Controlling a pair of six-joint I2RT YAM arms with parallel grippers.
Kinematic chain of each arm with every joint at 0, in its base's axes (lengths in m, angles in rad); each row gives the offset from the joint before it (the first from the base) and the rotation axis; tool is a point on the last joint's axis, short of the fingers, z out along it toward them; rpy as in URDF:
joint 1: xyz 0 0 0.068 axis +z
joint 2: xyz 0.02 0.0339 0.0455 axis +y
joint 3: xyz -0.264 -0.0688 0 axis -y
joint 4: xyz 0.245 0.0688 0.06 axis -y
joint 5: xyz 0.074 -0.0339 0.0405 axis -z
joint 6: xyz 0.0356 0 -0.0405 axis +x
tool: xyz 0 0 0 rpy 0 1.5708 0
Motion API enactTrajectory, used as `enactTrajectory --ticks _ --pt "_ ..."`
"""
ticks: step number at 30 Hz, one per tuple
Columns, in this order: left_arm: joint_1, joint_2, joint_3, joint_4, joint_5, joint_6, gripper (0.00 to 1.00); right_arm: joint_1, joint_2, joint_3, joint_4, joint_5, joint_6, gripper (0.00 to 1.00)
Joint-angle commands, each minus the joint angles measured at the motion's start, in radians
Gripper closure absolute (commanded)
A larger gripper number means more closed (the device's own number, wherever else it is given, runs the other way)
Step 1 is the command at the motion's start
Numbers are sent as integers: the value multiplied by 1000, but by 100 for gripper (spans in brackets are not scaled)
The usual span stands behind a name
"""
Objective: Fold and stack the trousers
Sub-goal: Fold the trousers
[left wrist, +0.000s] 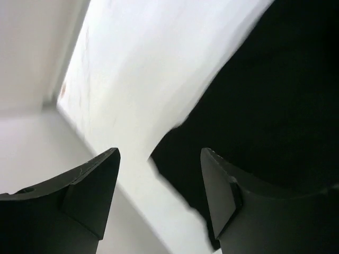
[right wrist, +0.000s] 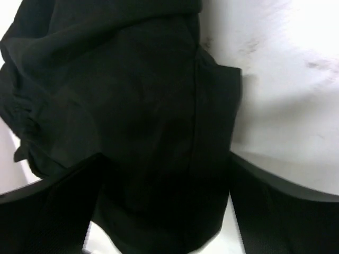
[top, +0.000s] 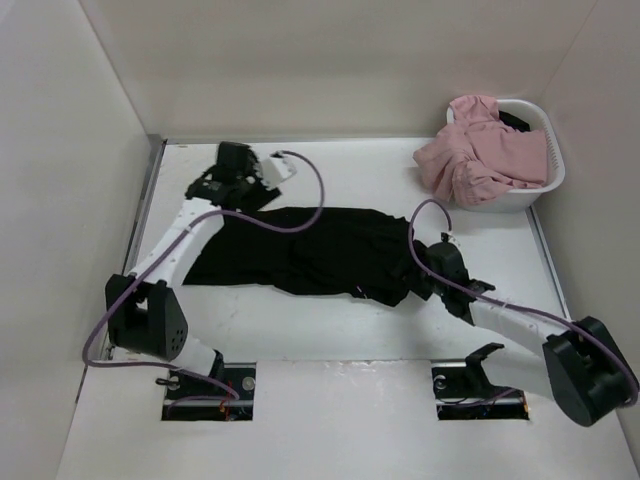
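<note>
The trousers (top: 310,250) lie stretched crosswise on the middle of the white table (top: 400,340). The left arm (top: 180,245) holds its jaws spread over the far-left cloth edge, gripping nothing. The right arm (top: 510,315) holds its jaws wide above the right end. For a clean fold, the 2 should likely bite full cloth edges before lifting evenly. Bare white walls enclose the table, and a white basket (top: 552,180) of pink cloth (top: 480,155) sits far right.

the trousers (top: 310,250) are matt black cloth. the table (top: 330,335) looks smooth, white. the far-right basket (top: 525,198) is plastic
</note>
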Motion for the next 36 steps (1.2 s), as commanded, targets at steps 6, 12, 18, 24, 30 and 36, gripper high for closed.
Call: enactTrajectory --ticks 6,12,18,24,30,36 --pt "-375 73 -77 -81 142 -181 39 -60 165 -10 236 -136 1 69" --pt "-316 156 -94 -29 162 -252 46 -149 24 163 -69 -99 -179 100" --pt "-127 -8 -18 31 277 -412 39 -106 42 614 -610 108 -564 100" --pt "13 0 -140 -56 187 -367 42 145 236 1025 -928 310 -701 100" --pt "57 26 -240 7 183 -396 41 405 646 1409 -1137 373 -735 98" --pt "73 112 -215 34 219 -464 41 491 870 1596 -1159 348 -684 91"
